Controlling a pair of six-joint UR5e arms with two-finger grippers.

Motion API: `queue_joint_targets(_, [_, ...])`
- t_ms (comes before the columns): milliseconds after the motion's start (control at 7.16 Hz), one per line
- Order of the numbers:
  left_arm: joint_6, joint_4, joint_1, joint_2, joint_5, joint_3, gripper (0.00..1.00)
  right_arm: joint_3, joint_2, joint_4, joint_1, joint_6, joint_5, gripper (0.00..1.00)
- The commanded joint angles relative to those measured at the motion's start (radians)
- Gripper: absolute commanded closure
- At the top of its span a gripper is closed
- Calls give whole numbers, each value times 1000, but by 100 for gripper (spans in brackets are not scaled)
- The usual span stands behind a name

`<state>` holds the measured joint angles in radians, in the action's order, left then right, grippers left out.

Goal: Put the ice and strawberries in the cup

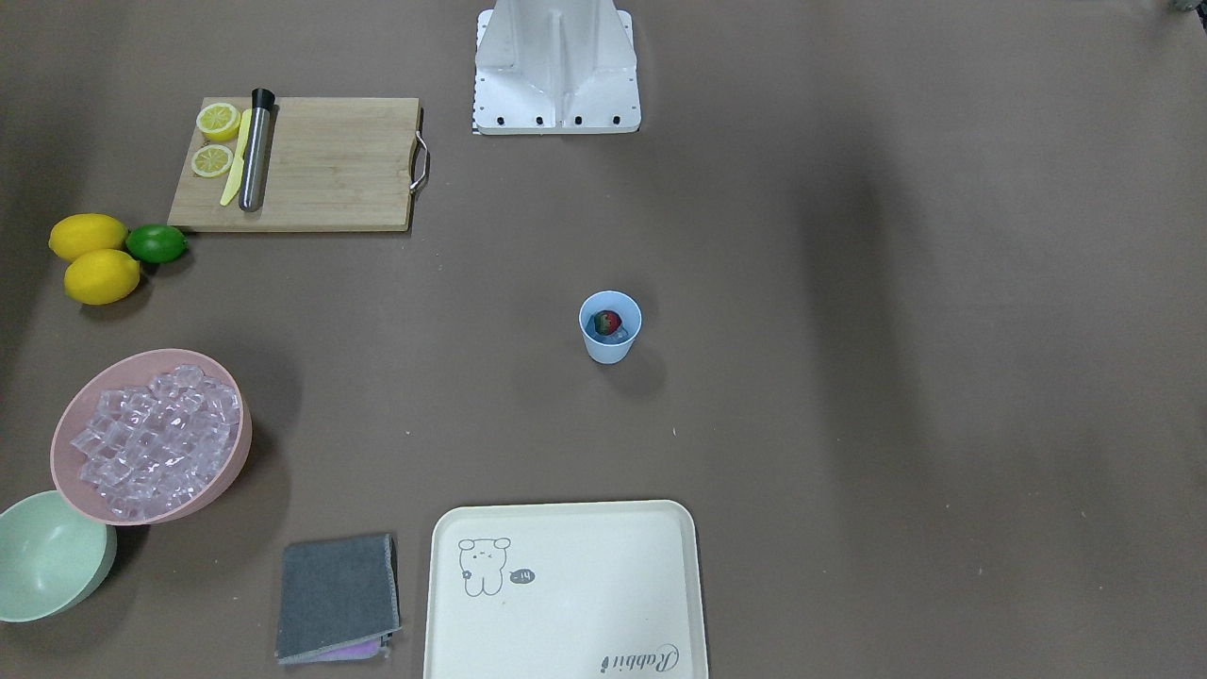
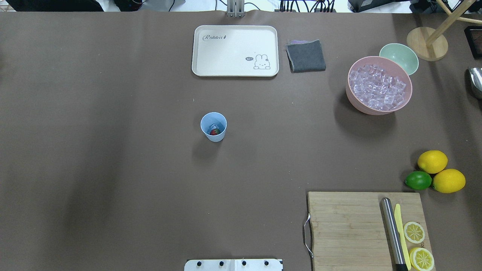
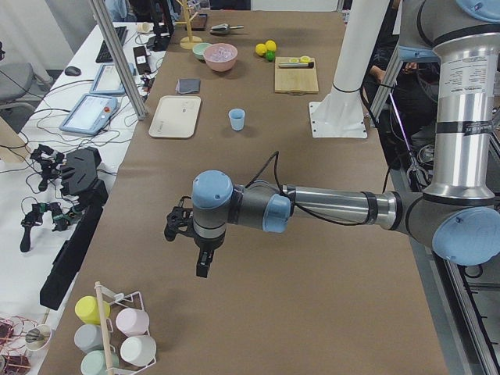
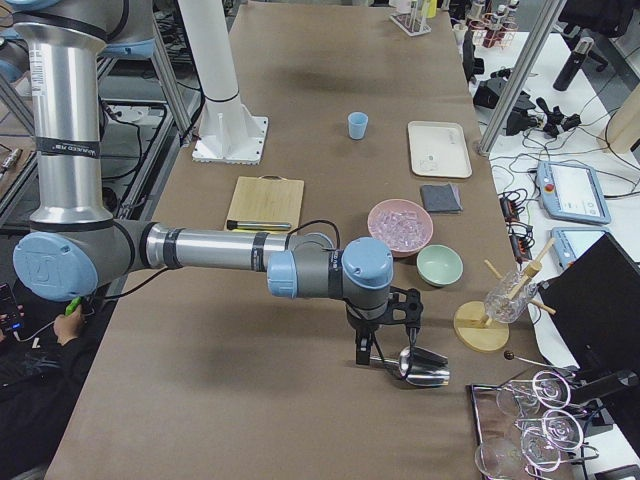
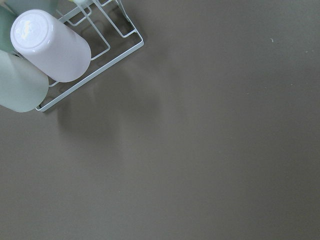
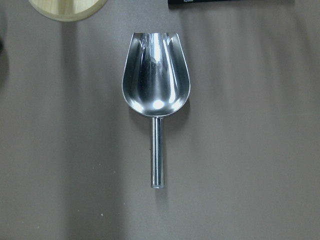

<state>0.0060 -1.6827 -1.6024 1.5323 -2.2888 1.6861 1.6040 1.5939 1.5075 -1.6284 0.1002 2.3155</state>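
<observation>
The cup (image 2: 216, 137) is standing upright mid-table, holding the strawberry (image 1: 604, 322) and a clear cube of ice (image 1: 618, 334) — more cubes are filling the pink bowl (image 2: 361, 107) at the far right. Beyond the cup, the cream tray (image 2: 226, 56) is showing "Rabbit" beside a bunny drawing. The left gripper (image 3: 201, 267) is hanging near a rack of upturned cups (image 3: 117, 332), the right gripper (image 4: 368, 352) over a steel scoop (image 6: 156, 80) — whether either is open or closed cannot be told.

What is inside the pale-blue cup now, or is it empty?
Not empty. The cup stands upright, and the front-facing view shows a strawberry and at least one clear ice cube at its bottom.
</observation>
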Motion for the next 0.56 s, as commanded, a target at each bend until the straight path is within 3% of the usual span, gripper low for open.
queue_joint_targets(0, [3,0,1,5,0,0,2,7,-2,3,16,13,1,0])
queue_joint_targets(419, [5,-34,2,5,3,-5,2,10,1,2,16,13,1,0])
